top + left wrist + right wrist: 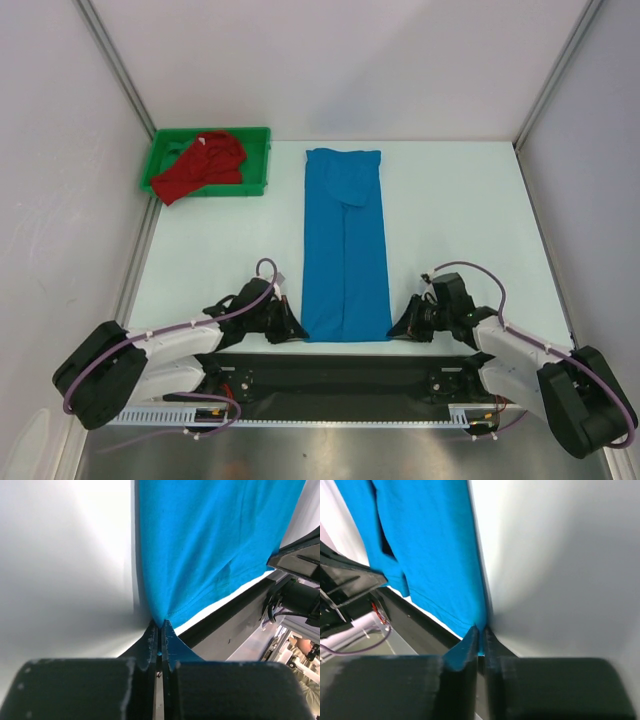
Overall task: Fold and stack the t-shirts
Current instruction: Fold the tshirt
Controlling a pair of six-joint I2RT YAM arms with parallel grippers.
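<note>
The left gripper (159,627) is at the near left corner of the blue shirt (345,250). Its jaws are squeezed tight on that corner. The right gripper (481,630) is at the near right corner of the blue shirt. Its jaws are almost together, with blue cloth pinched between them.

The blue shirt lies flat on the white table (460,220) in one long thin strip that runs away from the arms. Its sides are already folded in, so the first folds look done. I think it needs folding end to end to make it short.

Past the far left corner of the blue shirt, the red shirt (205,165) sits in a messy bunch in the green tray (255,132). It is not folded at all. It has to be folded too, and then the two shirts stacked. I think more than half the job is left.
</note>
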